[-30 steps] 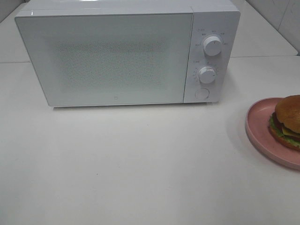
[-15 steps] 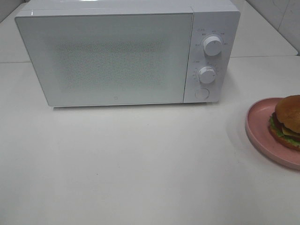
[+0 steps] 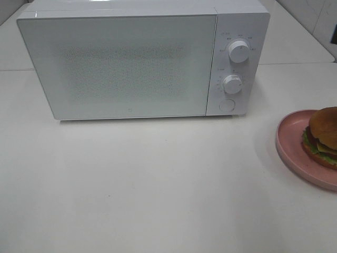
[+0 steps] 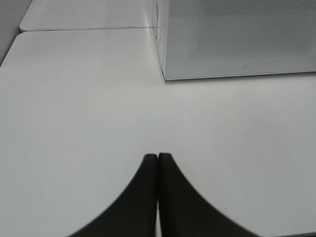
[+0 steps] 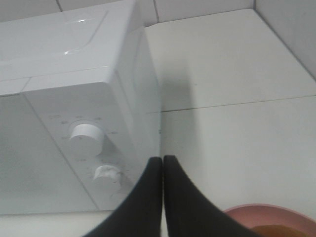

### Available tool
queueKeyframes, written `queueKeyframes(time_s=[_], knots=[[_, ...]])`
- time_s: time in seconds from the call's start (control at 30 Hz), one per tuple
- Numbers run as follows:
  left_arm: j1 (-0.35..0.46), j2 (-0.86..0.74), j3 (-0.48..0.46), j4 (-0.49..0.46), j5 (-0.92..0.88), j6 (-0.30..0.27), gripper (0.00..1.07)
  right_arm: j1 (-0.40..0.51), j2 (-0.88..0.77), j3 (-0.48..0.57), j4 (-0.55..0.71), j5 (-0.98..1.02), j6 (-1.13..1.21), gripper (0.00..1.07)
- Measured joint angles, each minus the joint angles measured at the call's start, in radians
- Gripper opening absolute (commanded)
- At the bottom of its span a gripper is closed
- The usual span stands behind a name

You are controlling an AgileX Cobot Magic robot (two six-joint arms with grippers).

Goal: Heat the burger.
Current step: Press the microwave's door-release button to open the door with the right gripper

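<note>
Item: burger (image 3: pixel 323 136), brown bun over lettuce, cheese and patty, seated on a pink plate (image 3: pixel 288 142) at the right edge of the frame, partly cut off. Microwave (image 3: pixel 142 60), upper centre, door (image 3: pixel 118 66) closed; this is the main obstacle. Controls at its right: upper knob (image 3: pixel 239 51), lower knob (image 3: pixel 232 83), round button (image 3: pixel 227 105) beneath. Left gripper (image 4: pixel 157 157) and right gripper (image 5: pixel 163 159): fingers pressed together, holding nothing. Hazards, as judged: a poke meant for the button may nudge the lower knob (they sit close); lifting the shallow plate unevenly may let the burger slide off. Table (image 3: pixel 158 184): nothing lies between plate and microwave.
</note>
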Motion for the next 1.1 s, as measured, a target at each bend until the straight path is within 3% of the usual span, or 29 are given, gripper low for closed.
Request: queueKeyframes(time_s=[0.57,0.87,1.1], knots=[[0.000,0.000,0.000,0.000,0.000,0.000,0.00,0.372,0.340,0.000,0.000,-0.222,0.000,0.00],[0.000,0.000,0.000,0.000,0.000,0.000,0.00,0.426,0.472,0.000,0.000,-0.251,0.059,0.00],[0.000,0.000,0.000,0.000,0.000,0.000,0.00,0.429,0.597,-0.002,0.001,-0.377,0.266,0.00]])
